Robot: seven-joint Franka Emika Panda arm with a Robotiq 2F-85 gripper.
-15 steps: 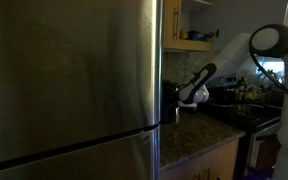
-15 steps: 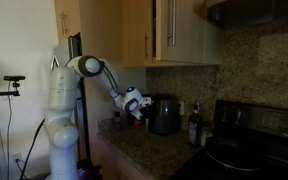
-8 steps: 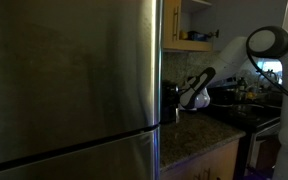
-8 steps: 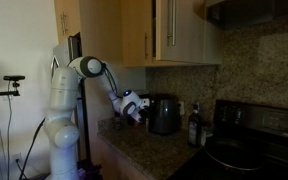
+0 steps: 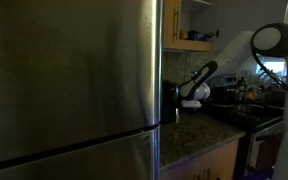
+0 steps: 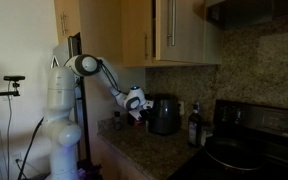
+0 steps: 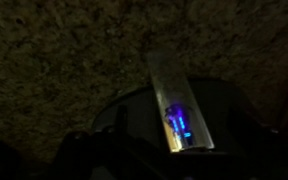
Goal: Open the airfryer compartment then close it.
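The airfryer (image 6: 165,114) is a dark appliance on the granite counter below the wood cabinets. In an exterior view it is mostly hidden behind the fridge (image 5: 170,100). My gripper (image 6: 137,103) hangs just in front of it at handle height and also shows in an exterior view (image 5: 192,96). The wrist view is very dark. It shows the airfryer's silvery handle (image 7: 174,105) with a blue glint, straight ahead. My dim fingers (image 7: 176,140) stand apart on either side of the handle, open, not touching it. The compartment looks shut.
A large steel fridge (image 5: 69,85) fills one side beside the counter. A black stove (image 6: 246,140) with a pan and some bottles (image 6: 194,128) stand past the airfryer. Upper cabinets (image 6: 174,30) hang above. A tripod (image 6: 14,110) stands by the robot base.
The gripper moved slightly down and sideways. The airfryer has not moved.
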